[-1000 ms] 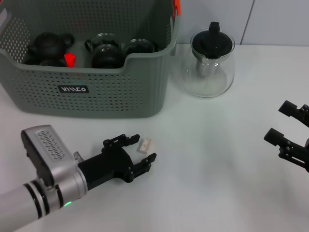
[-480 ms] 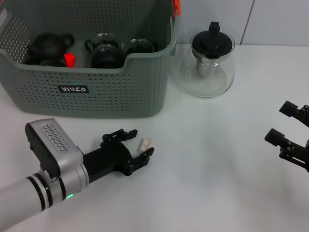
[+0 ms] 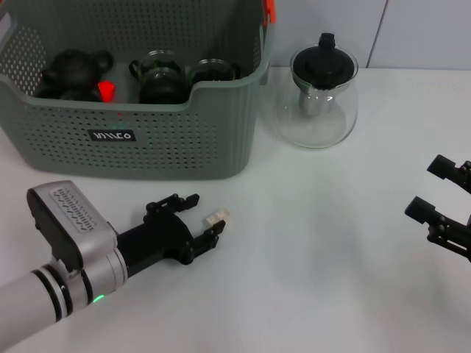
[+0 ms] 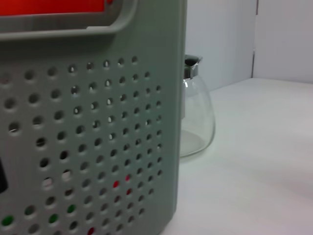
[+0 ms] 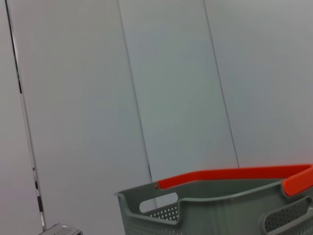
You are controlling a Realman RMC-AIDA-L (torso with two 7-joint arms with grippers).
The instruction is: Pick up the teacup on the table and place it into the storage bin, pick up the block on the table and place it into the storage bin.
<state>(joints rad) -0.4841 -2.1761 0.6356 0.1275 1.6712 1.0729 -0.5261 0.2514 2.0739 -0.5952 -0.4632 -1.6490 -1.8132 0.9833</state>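
A small pale block lies on the white table in front of the storage bin. My left gripper is low over the table, open, with the block just at its tips, against the nearer fingertip. No teacup stands on the table; two dark glass cups sit inside the bin beside a black teapot and a red piece. At the right edge my right gripper hangs open and holds nothing. The left wrist view is filled by the bin's perforated wall.
A clear glass teapot with a black lid stands right of the bin, also in the left wrist view as the teapot. The bin with its orange handle shows in the right wrist view.
My left gripper has slid left and a little toward the bin, still open. The block has shifted slightly left with it. The right arm has not moved.
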